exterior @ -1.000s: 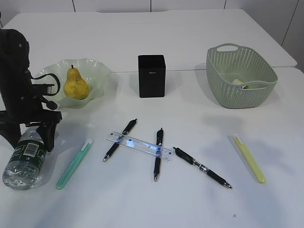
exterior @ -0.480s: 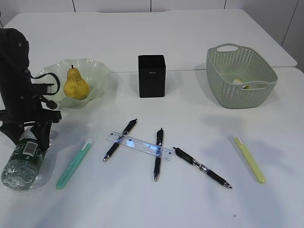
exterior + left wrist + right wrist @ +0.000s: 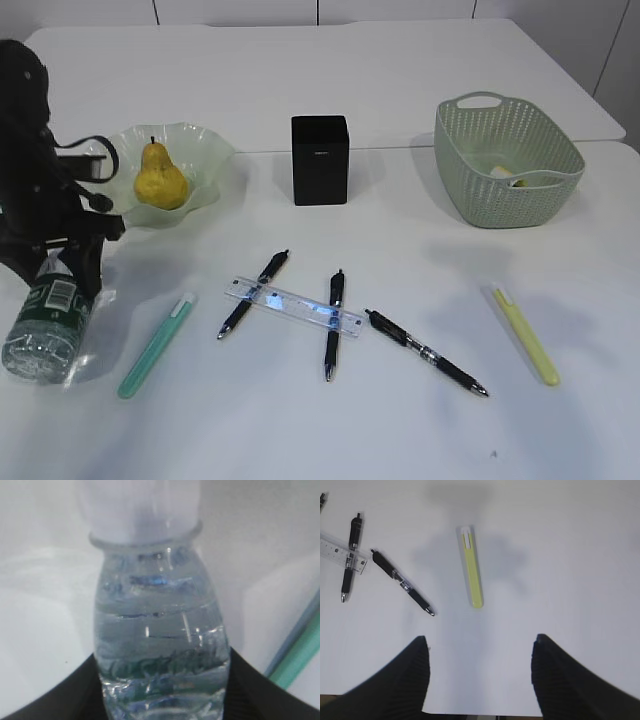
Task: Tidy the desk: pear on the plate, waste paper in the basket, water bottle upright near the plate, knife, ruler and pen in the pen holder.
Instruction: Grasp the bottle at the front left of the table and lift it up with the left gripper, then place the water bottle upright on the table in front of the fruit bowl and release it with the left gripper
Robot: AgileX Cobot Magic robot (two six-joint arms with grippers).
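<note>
Left tool (image 3: 62,262) around tilted bottle (image 3: 45,330)

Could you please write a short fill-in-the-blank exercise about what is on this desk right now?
1. The pear sits on the ____.
2. The clear ruler lies across two black ____.
3. The left pincer is at the neck of the ____.
4. The right pincer hovers open above the ____ knife.

Missing words: plate; pens; water bottle; yellow

No legible text. Water bottle (image 3: 45,325) label shows a barcode, unreadable; pen holder (image 3: 320,160) bears small illegible lettering.
</note>
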